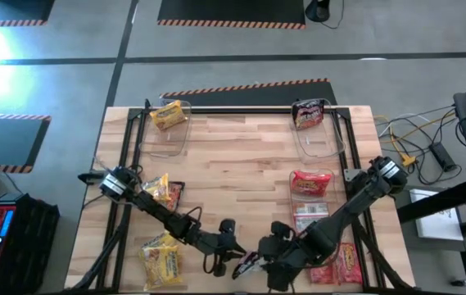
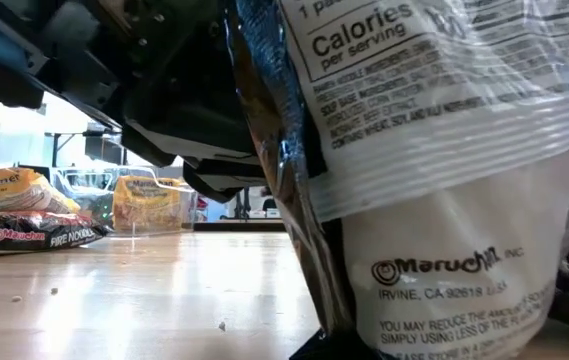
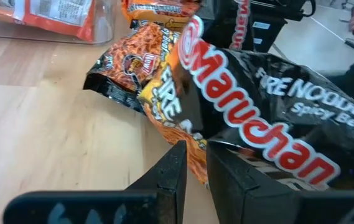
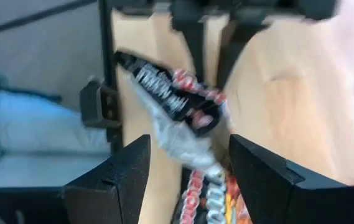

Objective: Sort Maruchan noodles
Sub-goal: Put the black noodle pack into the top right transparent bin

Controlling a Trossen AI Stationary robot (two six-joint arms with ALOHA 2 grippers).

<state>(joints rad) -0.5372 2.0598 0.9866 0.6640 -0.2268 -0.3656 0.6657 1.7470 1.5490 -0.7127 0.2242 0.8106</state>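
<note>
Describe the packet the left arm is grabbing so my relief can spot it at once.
Start at the near edge of the wooden table, midway, where both arms meet. The left end effector is shut on a dark packet there. Unlike the yellow and red packets nearby, it is black, with a white-and-red Maruchan logo and "Fire Noodle".

A Maruchan noodle packet point(image 2: 444, 200) fills the right half, very close, its clear back printed with "Calories per serving" and "Maruchan, Inc." A dark arm part point(image 2: 144, 80) hangs just beside it; this is the left end effector. Beyond it, on the wooden surface point(image 2: 164, 290), lie a dark Fire Noodle packet point(image 2: 24, 236) and a yellow packet point(image 2: 149, 203).
</note>
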